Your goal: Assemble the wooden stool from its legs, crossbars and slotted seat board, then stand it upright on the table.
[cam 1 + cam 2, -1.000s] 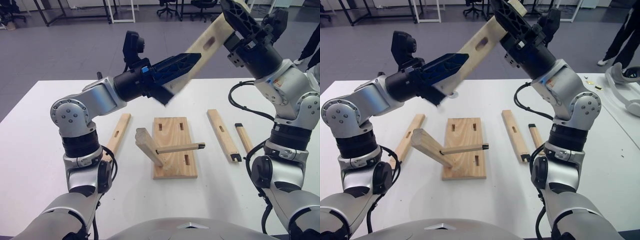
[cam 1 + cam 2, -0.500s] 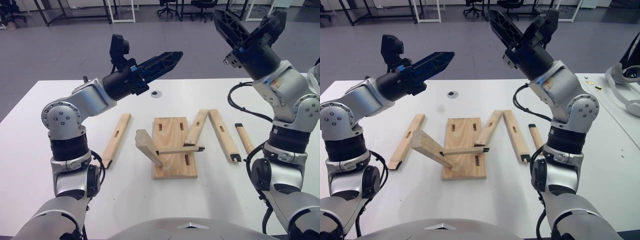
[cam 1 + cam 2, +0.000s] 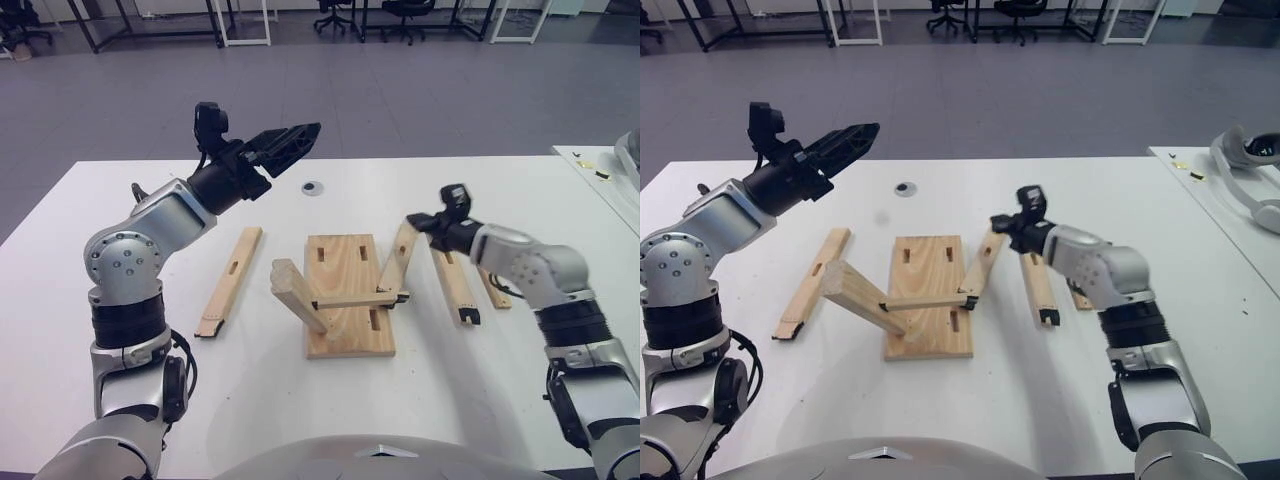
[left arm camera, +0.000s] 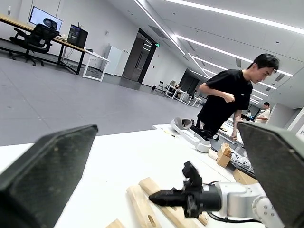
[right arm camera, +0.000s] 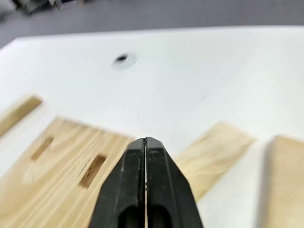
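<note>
The left pincer (image 3: pixel 290 143) hangs spread above the tabletop (image 3: pixel 90 260), beyond a loose leg (image 3: pixel 231 279). The slotted seat board (image 3: pixel 345 255) lies flat at the middle, carrying a joined leg (image 3: pixel 297 293) and crossbar (image 3: pixel 355 298). The right pincer (image 3: pixel 412 221), pressed together and holding nothing, is at the far end of a slanted leg (image 3: pixel 399 258).

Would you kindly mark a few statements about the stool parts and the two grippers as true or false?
1. The left gripper is open and empty, raised above the table. True.
2. The right gripper grips a leg. False: it is shut on nothing, near the far end of a loose leg.
3. The seat board lies flat on the table. True.
4. The stool stands assembled. False: one joined leg with its crossbar rests on the seat board; other parts lie loose.
5. A single leg lies to the left of the seat board. True.
</note>
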You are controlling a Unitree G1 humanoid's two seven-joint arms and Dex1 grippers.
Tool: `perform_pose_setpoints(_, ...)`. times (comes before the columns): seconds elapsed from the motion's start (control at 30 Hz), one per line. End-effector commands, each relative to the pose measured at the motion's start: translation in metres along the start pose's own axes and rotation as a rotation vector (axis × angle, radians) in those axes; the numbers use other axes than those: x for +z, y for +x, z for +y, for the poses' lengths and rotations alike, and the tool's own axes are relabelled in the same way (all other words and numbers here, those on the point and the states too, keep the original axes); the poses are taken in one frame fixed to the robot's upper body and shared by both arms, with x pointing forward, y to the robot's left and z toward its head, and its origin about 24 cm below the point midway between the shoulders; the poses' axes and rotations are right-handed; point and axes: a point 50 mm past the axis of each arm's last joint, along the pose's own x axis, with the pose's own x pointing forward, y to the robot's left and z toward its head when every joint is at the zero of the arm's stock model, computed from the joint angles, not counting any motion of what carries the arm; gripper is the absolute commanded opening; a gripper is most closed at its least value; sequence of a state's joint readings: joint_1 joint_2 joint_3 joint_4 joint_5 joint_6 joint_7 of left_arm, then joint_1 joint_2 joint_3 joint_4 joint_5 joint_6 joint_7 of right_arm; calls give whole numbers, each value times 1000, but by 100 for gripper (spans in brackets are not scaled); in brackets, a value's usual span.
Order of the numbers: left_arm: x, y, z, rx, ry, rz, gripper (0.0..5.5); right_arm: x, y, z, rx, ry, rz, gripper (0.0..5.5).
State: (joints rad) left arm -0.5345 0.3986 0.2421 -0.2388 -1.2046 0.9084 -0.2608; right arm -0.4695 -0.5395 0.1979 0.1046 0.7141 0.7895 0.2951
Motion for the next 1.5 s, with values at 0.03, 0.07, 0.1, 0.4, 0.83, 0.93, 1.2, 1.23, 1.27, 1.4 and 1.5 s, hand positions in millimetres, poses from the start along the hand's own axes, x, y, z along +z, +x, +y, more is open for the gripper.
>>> perform_pose_setpoints(0.03,-4,-1,0,6,8,8,540,-19,7,8,78,-157,87,5)
perform_pose_setpoints(0.07,-5,-1,-1,4,7,9,540,-24,7,11,100,-216,113,5)
perform_pose_setpoints(0.1,-5,-1,-1,4,6,10,540,-27,7,12,115,-262,134,5)
perform_pose_setpoints(0.4,-11,2,-2,3,7,8,540,-17,-28,3,207,-236,190,5)
perform_pose_setpoints(0.83,-18,0,-5,2,3,9,540,-22,-36,9,-97,-228,124,211)
perform_pose_setpoints(0.93,-19,0,-5,2,2,13,540,-37,-34,7,-167,-169,147,211)
perform_pose_setpoints(1.2,-20,-2,-5,10,1,14,540,-55,-33,8,-235,-106,193,211)
perform_pose_setpoints(1.23,-20,-2,-5,9,1,15,540,-57,-33,9,-235,-104,198,211)
perform_pose_setpoints(1.27,-20,-1,-5,7,1,15,540,-59,-33,10,-229,-101,203,211)
perform_pose_setpoints(1.4,-21,-2,-6,5,-2,16,540,-62,-34,12,-232,-85,212,284)
perform_pose_setpoints(1.5,-22,-2,-7,7,-5,13,540,-63,-36,15,-222,-83,219,348)
